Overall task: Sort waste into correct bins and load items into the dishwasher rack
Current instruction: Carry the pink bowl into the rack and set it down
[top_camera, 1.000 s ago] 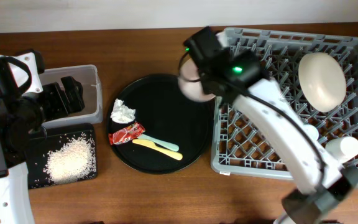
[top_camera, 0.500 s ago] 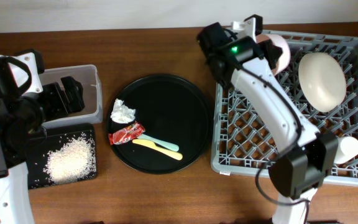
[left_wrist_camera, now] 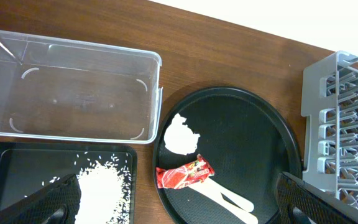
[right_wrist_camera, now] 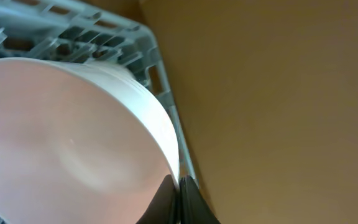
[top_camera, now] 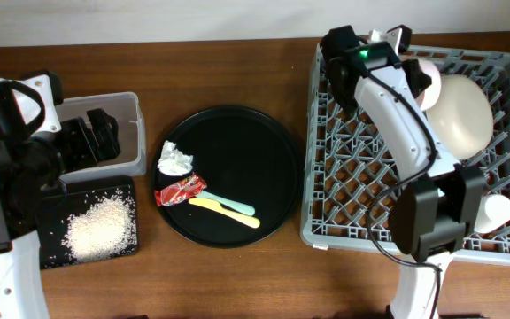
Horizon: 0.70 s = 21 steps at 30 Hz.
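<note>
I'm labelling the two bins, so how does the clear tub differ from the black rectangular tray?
The clear tub is see-through; the black tray is opaque. The tub has taller walls, while the tray is shallow. The tub is empty, but the tray holds a heap of white grains. Both are rectangular, with similar footprints, and sit side by side next to the round tray.

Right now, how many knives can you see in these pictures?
2. The yellow knife and the mint green knife lie side by side on the round black tray, beside the red wrapper. The right arm covers part of the rack, so another could be hidden.
</note>
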Tool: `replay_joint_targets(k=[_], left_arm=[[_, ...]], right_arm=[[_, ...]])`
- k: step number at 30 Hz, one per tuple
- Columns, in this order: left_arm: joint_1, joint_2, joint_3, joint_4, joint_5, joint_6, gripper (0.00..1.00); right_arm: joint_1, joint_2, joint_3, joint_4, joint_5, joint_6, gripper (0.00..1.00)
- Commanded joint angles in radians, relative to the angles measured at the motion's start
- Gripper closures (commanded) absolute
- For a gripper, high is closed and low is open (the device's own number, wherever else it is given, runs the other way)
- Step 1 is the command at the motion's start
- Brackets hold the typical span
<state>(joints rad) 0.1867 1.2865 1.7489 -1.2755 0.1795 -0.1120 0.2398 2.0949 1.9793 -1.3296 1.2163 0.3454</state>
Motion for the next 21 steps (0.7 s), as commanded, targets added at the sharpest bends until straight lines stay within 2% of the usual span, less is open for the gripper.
replay_joint_targets(k=[1,21], left_arm=[[0.004,-0.005,0.011,0.001,0.003,0.009,0.01],[0.004,-0.005,0.011,0.001,0.003,0.009,0.01]], right_arm=[[-0.011,0.047,0.006,-0.01,-0.042,0.031,0.96],[-0.026,0.13,0.003,-0.121,0.015,0.068,0.96]])
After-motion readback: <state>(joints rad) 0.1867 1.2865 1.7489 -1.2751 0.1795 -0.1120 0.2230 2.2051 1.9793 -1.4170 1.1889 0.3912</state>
